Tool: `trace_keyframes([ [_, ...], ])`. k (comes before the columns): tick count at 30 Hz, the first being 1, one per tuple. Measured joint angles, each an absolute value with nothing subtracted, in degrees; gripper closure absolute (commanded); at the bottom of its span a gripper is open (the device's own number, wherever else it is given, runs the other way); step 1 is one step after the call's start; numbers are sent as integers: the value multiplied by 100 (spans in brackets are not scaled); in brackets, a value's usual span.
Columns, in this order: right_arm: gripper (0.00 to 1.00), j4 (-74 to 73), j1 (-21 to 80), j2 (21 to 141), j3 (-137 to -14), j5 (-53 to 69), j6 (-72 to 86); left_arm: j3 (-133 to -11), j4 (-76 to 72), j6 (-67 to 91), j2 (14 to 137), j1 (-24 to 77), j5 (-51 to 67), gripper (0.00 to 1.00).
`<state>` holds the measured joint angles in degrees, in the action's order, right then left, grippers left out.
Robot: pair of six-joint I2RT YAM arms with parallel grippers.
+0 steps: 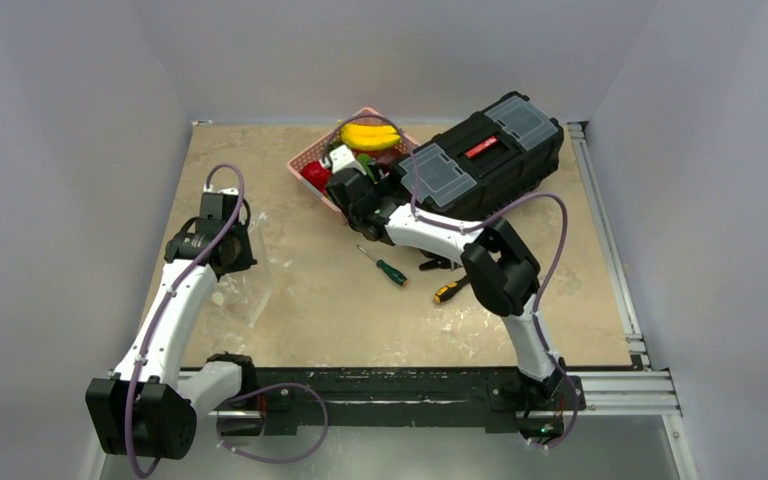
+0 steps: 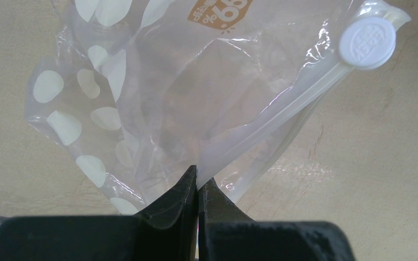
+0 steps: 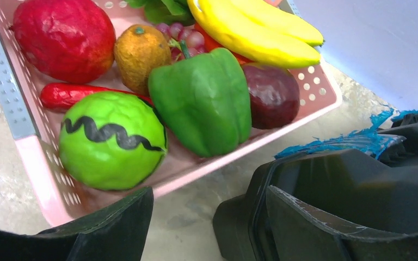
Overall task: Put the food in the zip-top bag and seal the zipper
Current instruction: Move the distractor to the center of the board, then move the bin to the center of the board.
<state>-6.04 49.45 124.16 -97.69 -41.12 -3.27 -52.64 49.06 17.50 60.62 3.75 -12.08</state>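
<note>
The zip-top bag is crinkly clear plastic with white spots and is held up by my left gripper. My left gripper is shut on the end of its zipper, which runs up to a white round slider. The food lies in the pink basket: a lime-green ball with a black squiggle, a green pepper, bananas, a red fruit and an orange one. My right gripper stands open over bare table just before the basket's near rim, nothing between its fingers.
A black toolbox stands at the back right, its corner close beside my right finger. A green-handled screwdriver and a yellow-handled one lie mid-table. White walls close in the table on three sides.
</note>
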Motion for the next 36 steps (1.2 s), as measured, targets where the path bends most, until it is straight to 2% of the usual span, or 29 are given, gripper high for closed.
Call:
trace_keyframes([
  [7, 25, -429, 4932, 11727, -8772, -4154, -104, -5264, 4893, 1750, 6062, 375, -1120, 100],
  [14, 22, -617, 4762, 11583, -8512, -4053, 178, -5264, 4890, 1747, 6062, 377, -1033, 100],
  [21, 21, -753, 4622, 11343, -8519, -2832, 454, -5264, 4873, 1741, 6031, 375, -797, 100],
  [26, 31, -556, 4633, 11452, -8991, -1931, 491, -5264, 4840, 1741, 6029, 375, -681, 100],
  [30, 42, -582, 4722, 12057, -9994, -1616, 412, -5264, 4840, 1741, 6029, 377, -663, 100],
  [36, 47, -711, 4786, 12737, -10656, -1420, 250, -5264, 4814, 1741, 6020, 377, -663, 100],
])
